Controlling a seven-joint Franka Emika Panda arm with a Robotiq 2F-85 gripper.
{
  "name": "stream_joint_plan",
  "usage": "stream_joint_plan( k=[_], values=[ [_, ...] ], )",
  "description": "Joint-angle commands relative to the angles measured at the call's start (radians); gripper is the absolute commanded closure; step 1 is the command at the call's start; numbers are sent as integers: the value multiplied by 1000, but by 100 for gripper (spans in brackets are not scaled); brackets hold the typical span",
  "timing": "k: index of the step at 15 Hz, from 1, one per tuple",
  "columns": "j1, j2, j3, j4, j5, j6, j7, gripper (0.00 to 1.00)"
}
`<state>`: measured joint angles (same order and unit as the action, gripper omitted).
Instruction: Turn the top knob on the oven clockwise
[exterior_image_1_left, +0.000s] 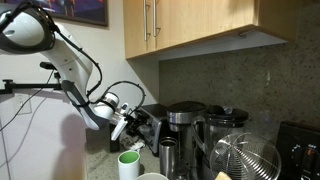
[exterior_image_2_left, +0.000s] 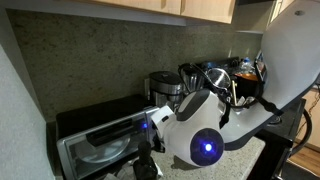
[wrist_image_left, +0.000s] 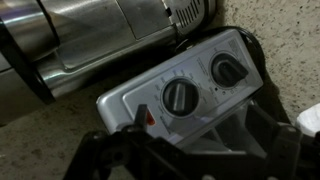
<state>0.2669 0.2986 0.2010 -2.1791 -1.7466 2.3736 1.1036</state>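
On the counter (wrist_image_left: 40, 150), below the wooden cabinets (exterior_image_1_left: 190, 25), the oven (exterior_image_1_left: 152, 118) stands at the end of a row of appliances, just beside the coffee maker (exterior_image_1_left: 185, 125). In an exterior view the oven (exterior_image_2_left: 95, 140) shows a glass door and a black top, and the white arm (exterior_image_2_left: 205, 135) covers its control end.

Hand position: in an exterior view the hand (exterior_image_1_left: 125, 122) sits at the oven's front face, very near it. Contact cannot be confirmed from this view.

Hand state: in the wrist view the hand (wrist_image_left: 185, 142) is spread. One dark finger (wrist_image_left: 100, 160) lies low on one side of the picture and the other dark finger (wrist_image_left: 268, 128) on the opposite side. Nothing is pinched between them.

Control panel: the silver control panel (wrist_image_left: 175, 105) fills the middle of the wrist view, tilted across the picture. It carries two round black knobs: one knob (wrist_image_left: 180, 97) near the centre and a second knob (wrist_image_left: 230, 70) further up and to the side. A small red mark (wrist_image_left: 150, 115) sits beside the central knob. Neither knob touches a finger. Which of the two is the upper one cannot be told from this tilted view.

A green cup (exterior_image_1_left: 130, 165) stands in front of the oven, below the hand.
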Motion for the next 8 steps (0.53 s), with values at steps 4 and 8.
stream_joint_plan(
  k=[4,8],
  values=[
    [-6,-85,41,-87,145,-81,-41,0],
    [1,-122,51,-107,202,-116,-59,0]
  ],
)
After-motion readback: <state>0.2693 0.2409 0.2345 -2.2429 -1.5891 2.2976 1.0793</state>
